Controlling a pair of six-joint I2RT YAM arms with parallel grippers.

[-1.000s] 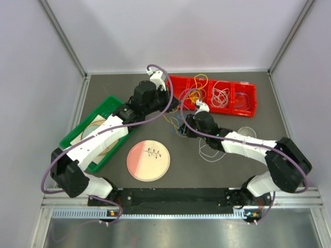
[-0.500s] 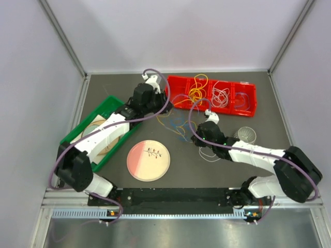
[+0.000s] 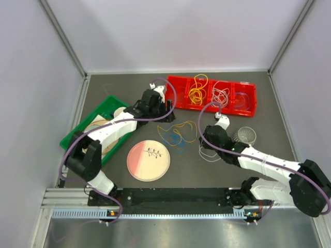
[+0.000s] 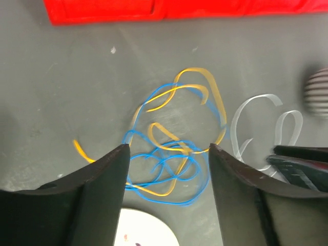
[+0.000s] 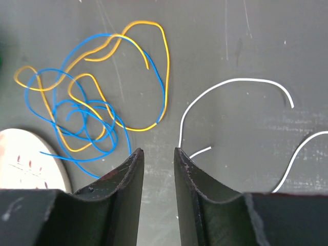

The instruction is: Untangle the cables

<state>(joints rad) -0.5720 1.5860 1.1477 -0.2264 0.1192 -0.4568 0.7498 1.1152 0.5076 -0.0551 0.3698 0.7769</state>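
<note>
A tangle of thin blue and yellow cables (image 3: 176, 135) lies on the dark table between the two arms. In the left wrist view the tangle (image 4: 159, 171) shows on the table beyond my left gripper (image 4: 169, 148), which is open and holds nothing. A loose white cable (image 5: 236, 80) lies to the right of the tangle (image 5: 82, 134). My right gripper (image 5: 158, 150) hangs above bare table between them, its jaws a narrow gap apart and empty. From above, the left gripper (image 3: 168, 118) is just behind the tangle and the right gripper (image 3: 203, 138) just right of it.
A red tray (image 3: 178, 98) at the back holds yellow loops (image 3: 196, 93) and white loops (image 3: 221, 95). A green tray (image 3: 70, 138) sits at the left. A pink-and-white plate (image 3: 148, 160) lies in front of the tangle, and a clear cup (image 3: 246, 136) stands at the right.
The left gripper has come down and the right one has drawn back from the tangle. The left one has opened, the right one has stayed slightly open, and the blue and yellow cables now lie spread nearer the plate.
</note>
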